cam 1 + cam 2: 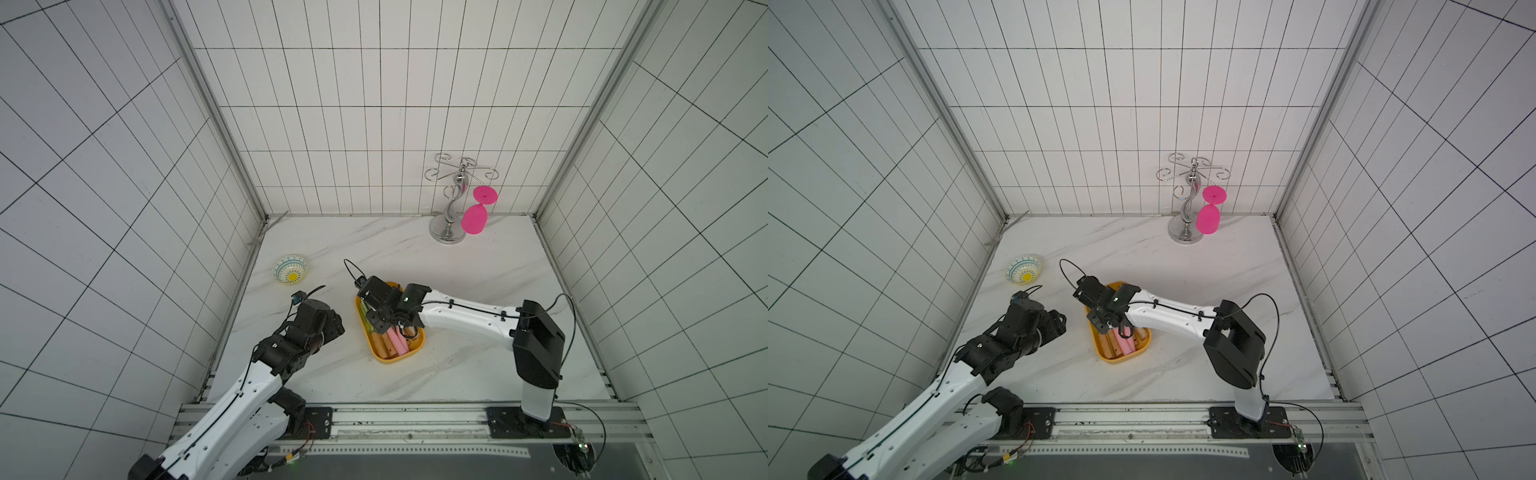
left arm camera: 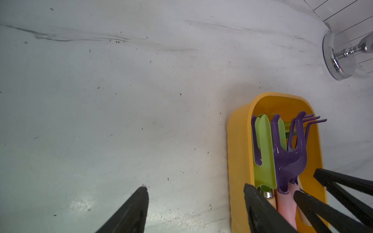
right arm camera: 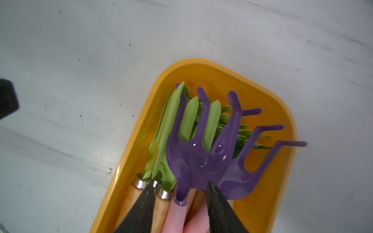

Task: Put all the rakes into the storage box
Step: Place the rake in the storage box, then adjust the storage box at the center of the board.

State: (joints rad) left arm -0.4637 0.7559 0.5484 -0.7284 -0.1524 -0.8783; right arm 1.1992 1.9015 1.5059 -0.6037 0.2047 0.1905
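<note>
Filling the lower middle of both top views, the white marbled table (image 1: 457, 270) carries everything. Near its middle sits the yellow-orange storage box (image 1: 390, 360), a shallow tub with rounded corners. At the back stands a chrome stand (image 1: 448, 232) with a pink glass (image 1: 473, 219) hanging upside down from it. A small patterned bowl (image 1: 290, 270) sits near the left wall.

The right tool (image 3: 179, 183) hangs low over the box. Its 2 fingers stand apart around a cluster of handles; whether they press on any I cannot tell. The left tool (image 2: 195, 187) hovers just beside the box, fingers spread wide and holding nothing.

The rake (image 3: 193, 159), purple-headed with a pink handle, lies inside the box on top of green hand tools (image 3: 189, 117). A 2nd purple head (image 3: 258, 157) with bent tines lies beside it.
</note>
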